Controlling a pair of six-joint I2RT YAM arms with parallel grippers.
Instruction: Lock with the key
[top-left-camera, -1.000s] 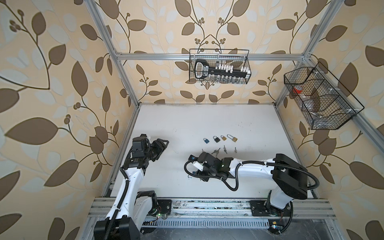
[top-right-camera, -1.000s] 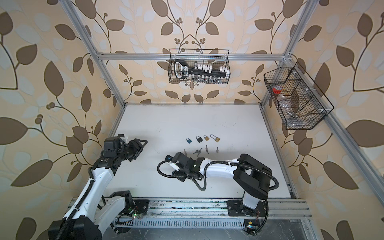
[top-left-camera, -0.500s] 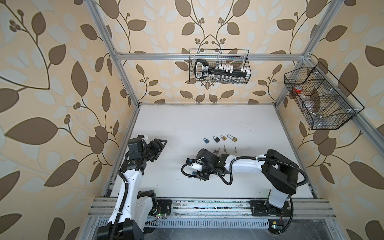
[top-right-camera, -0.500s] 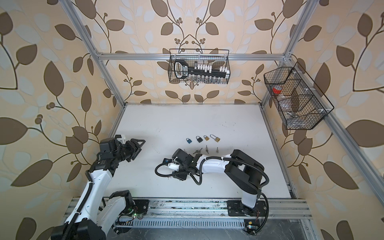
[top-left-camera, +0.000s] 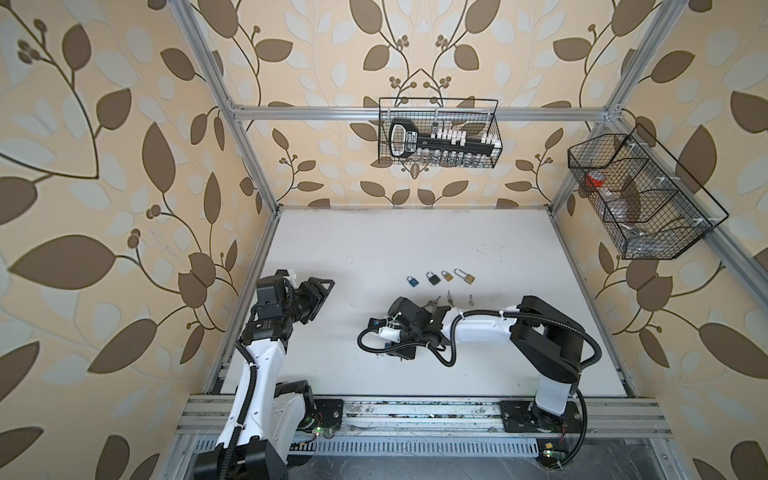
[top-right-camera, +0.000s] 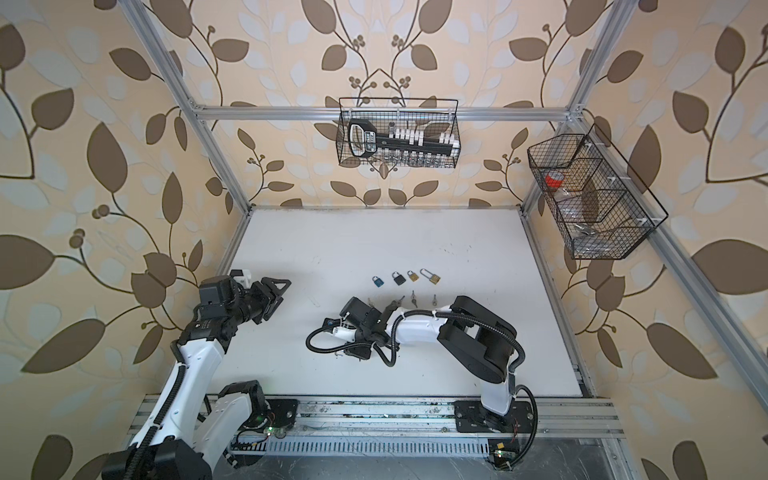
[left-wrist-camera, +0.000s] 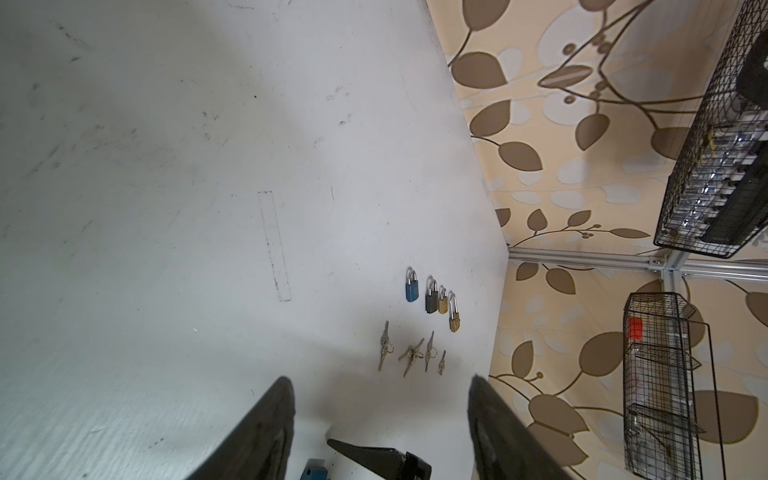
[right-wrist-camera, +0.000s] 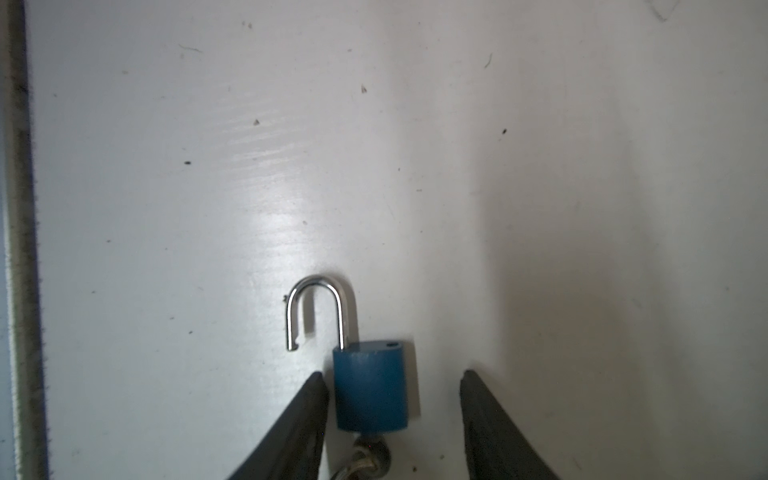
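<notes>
You held the left gripper (top-left-camera: 318, 291) mid-left in a top view, jaws wide, empty. Mid-frame in both top views, your right gripper (right-wrist-camera: 392, 372) straddled the blue padlock (right-wrist-camera: 370, 386) on the table (right-wrist-camera: 166, 166), jaws apart, not clamped; shackle (right-wrist-camera: 320, 307) open, key (right-wrist-camera: 365, 457) at its base.

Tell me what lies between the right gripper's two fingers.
A blue padlock, shackle open, with a key at its base, lies between the right gripper's fingers, nearer one finger. The right wrist view shows it.
</notes>
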